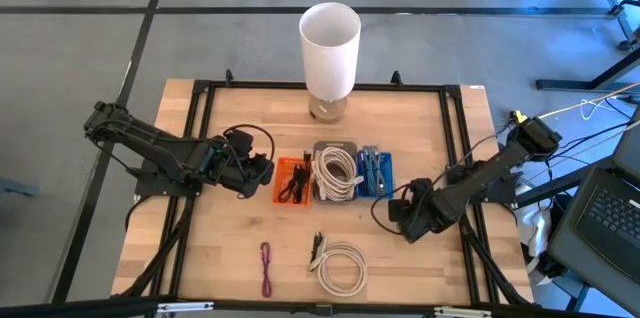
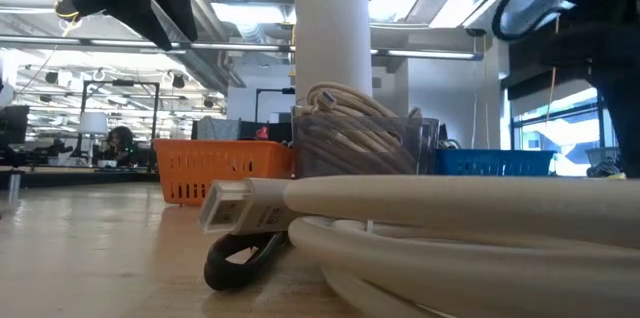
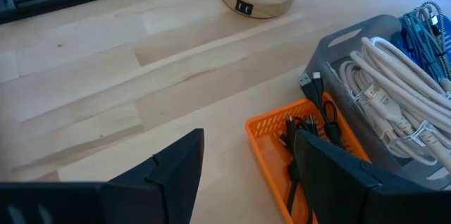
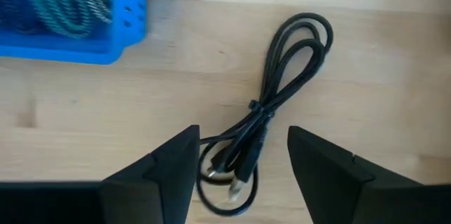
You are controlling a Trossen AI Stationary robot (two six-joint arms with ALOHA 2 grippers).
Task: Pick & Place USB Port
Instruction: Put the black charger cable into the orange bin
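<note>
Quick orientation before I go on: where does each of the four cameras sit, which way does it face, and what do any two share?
High: overhead, looking down; both arms, left gripper, right gripper.
Low: table height, level; white cable close, arm overhead.
Left wrist: past open fingers to orange bin.
Right wrist: past open fingers to black cable.
Shared: high and left wrist show the lamp.

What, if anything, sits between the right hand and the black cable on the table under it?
Nothing visible. The right hand is open directly over the bundled black cable, which lies on bare wood. The blue bin stands off to one side, apart from the cable. The left hand waits by the orange bin.
</note>
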